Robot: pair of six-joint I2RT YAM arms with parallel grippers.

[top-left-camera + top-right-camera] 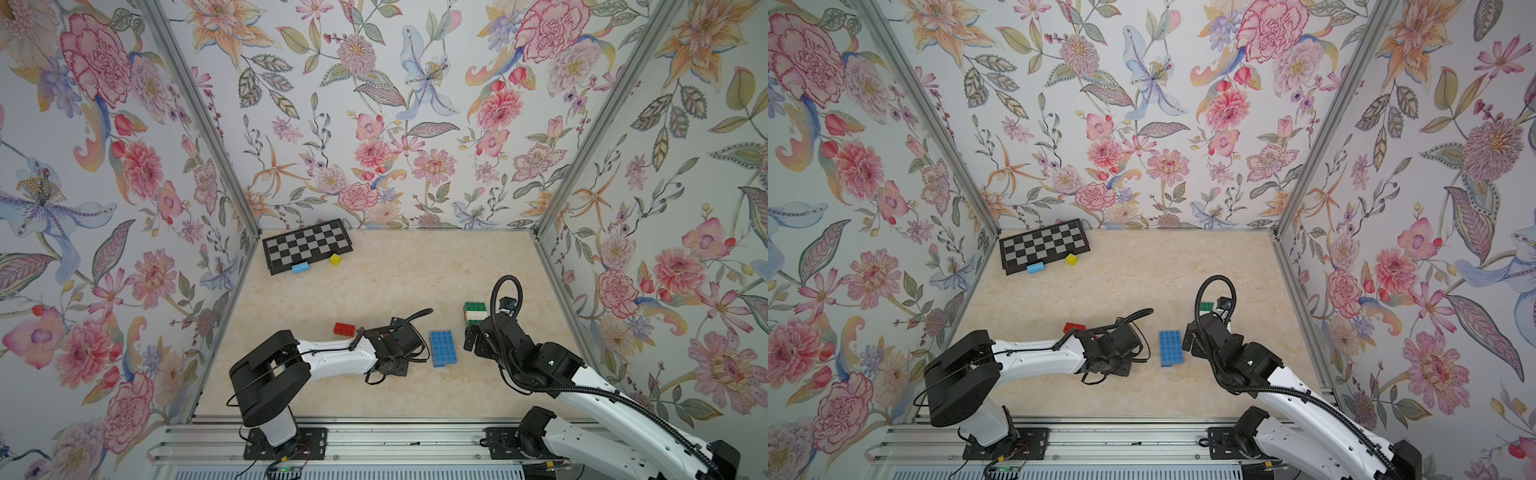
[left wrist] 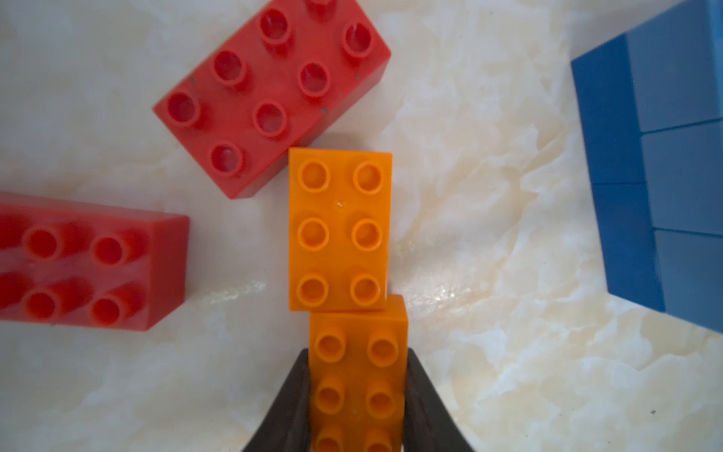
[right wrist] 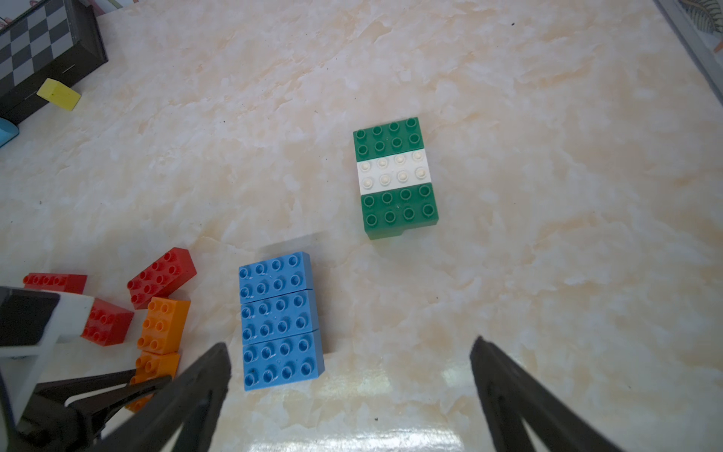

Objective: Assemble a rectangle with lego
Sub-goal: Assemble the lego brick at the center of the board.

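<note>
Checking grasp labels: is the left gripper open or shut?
Shut on one orange studded plastic brick: the left gripper's dark fingers press against its two long sides.

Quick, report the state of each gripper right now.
Left gripper: closed on an orange brick.
Right gripper: open, holding nothing.

The left arm (image 1: 332, 353) and the right arm (image 1: 631, 436) have white links and black boxy joints. A black ribbed hose (image 1: 493, 301) follows the right arm, and thin black cables (image 1: 415, 314) the left arm. Black base plates (image 1: 311, 442) show small screws.
</note>
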